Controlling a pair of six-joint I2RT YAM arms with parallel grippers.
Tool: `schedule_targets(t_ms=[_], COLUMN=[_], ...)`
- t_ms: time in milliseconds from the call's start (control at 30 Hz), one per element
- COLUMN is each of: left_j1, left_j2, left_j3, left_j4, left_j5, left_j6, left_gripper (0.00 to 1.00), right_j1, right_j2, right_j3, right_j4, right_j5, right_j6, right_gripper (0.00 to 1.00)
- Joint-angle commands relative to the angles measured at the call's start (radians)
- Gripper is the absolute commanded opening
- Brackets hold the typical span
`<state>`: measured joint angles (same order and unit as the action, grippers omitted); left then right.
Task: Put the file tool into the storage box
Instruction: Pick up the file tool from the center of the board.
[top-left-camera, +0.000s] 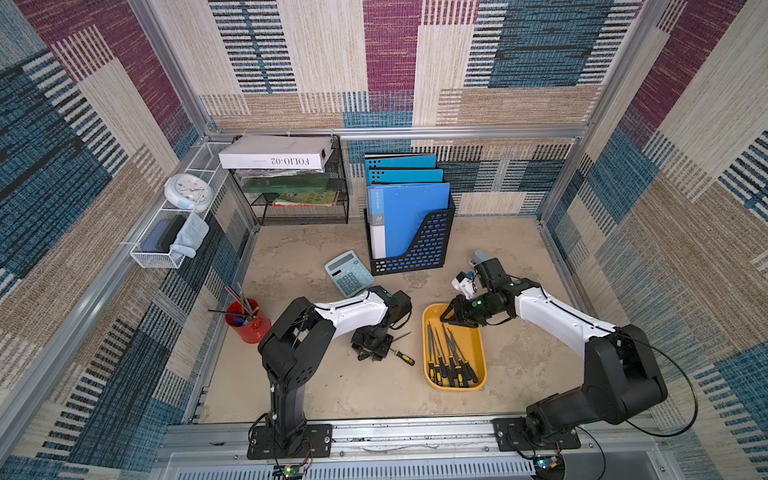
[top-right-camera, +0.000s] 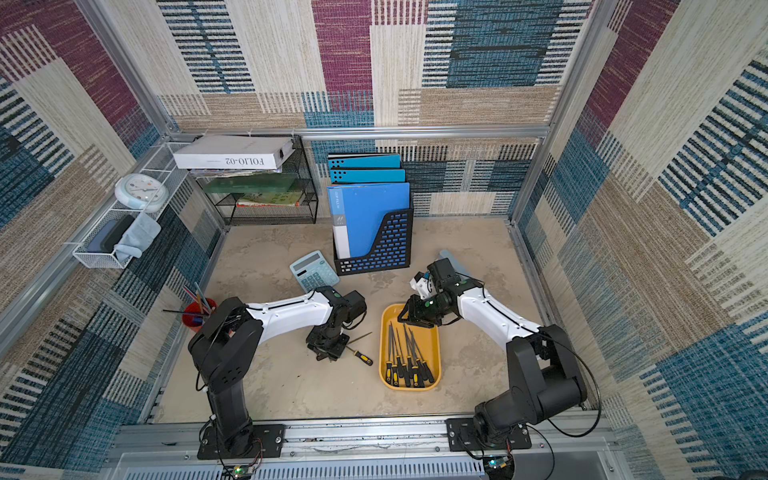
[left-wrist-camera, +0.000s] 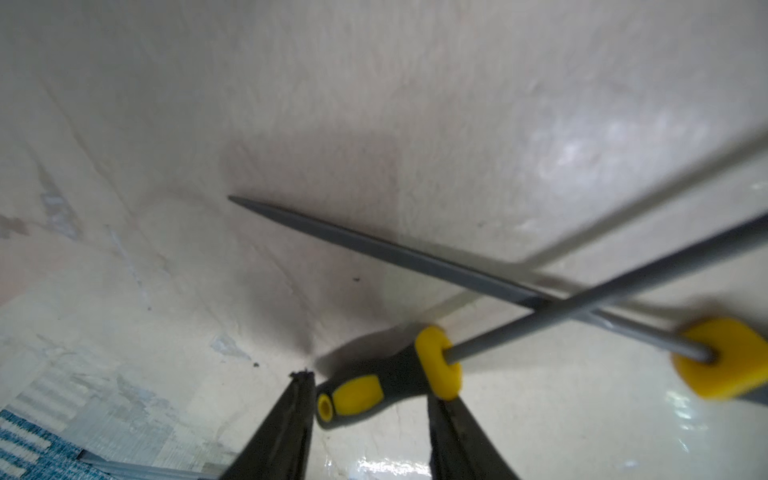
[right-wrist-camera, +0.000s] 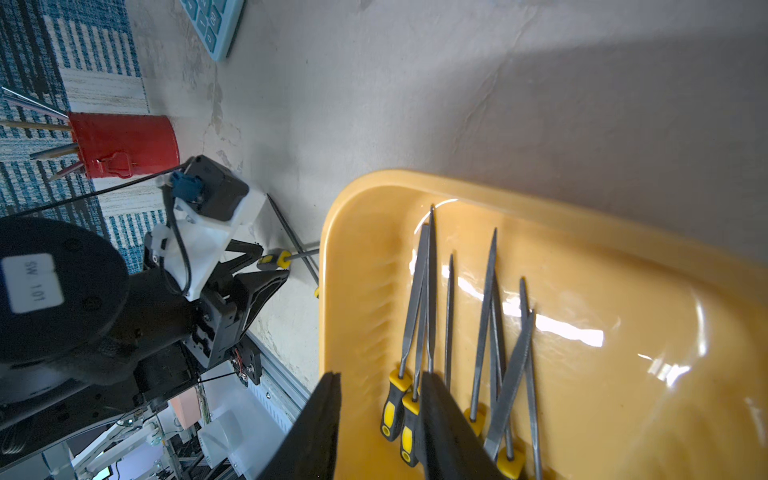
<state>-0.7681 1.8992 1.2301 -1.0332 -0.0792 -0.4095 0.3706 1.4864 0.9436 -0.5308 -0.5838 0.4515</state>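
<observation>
Down on the worktop (top-left-camera: 332, 374) just beside the storage box (top-left-camera: 471, 345), my left claw (left-wrist-camera: 370, 388) straddles the file tool (left-wrist-camera: 498, 336) at its black-and-yellow handle, fingers apart, pinching or not I cannot tell, while my right claw (right-wrist-camera: 380, 378) hangs partly open over that box's far end.

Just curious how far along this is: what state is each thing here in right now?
storage box: on the table, holding several files
two loose files: crossed on the table, outside the box
left gripper: jaws astride one loose file's handle, grip unclear
right gripper: open, empty, over the storage box
pen cup: upright, pencils inside
calculator: flat, face up
</observation>
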Motion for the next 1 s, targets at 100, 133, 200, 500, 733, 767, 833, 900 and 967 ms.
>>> schedule_targets(t_ms=[100, 133, 200, 500, 733, 767, 833, 900, 967], left_j1=[-0.002, -0.003, -0.003, -0.004, -0.011, -0.013, -0.014, -0.015, -0.019], left_j2=[0.014, 0.01, -0.001, -0.156, -0.337, -0.352, -0.366, -0.373, -0.383], left_j3=[-0.002, -0.003, -0.005, -0.012, -0.029, -0.034, -0.045, -0.053, -0.059], left_j4=[0.01, 0.011, 0.011, -0.025, -0.007, 0.004, 0.02, 0.031, 0.042], left_j5=[0.02, 0.021, 0.031, 0.099, 0.391, 0.439, 0.488, 0.526, 0.536], left_j6=[0.026, 0.029, 0.041, 0.073, 0.066, 0.064, 0.047, 0.037, 0.025], left_gripper=[0.33, 0.3, 0.24, 0.07, 0.07, 0.07, 0.07, 0.07, 0.08], right_j1=[0.005, 0.007, 0.008, 0.026, 0.066, 0.073, 0.089, 0.107, 0.125], right_j2=[0.015, 0.015, 0.018, 0.028, 0.016, 0.014, 0.017, 0.03, 0.047], right_j3=[0.02, 0.021, 0.021, 0.042, 0.044, 0.041, 0.037, 0.038, 0.04], right_j4=[0.008, 0.009, 0.01, 0.011, 0.15, 0.18, 0.227, 0.24, 0.249], right_j5=[-0.001, -0.001, 0.001, -0.021, -0.16, -0.173, -0.196, -0.192, -0.186], right_j6=[0.005, 0.005, 0.007, 0.015, 0.112, 0.137, 0.171, 0.185, 0.196], right_gripper=[0.38, 0.37, 0.37, 0.38, 0.45, 0.46, 0.47, 0.47, 0.47])
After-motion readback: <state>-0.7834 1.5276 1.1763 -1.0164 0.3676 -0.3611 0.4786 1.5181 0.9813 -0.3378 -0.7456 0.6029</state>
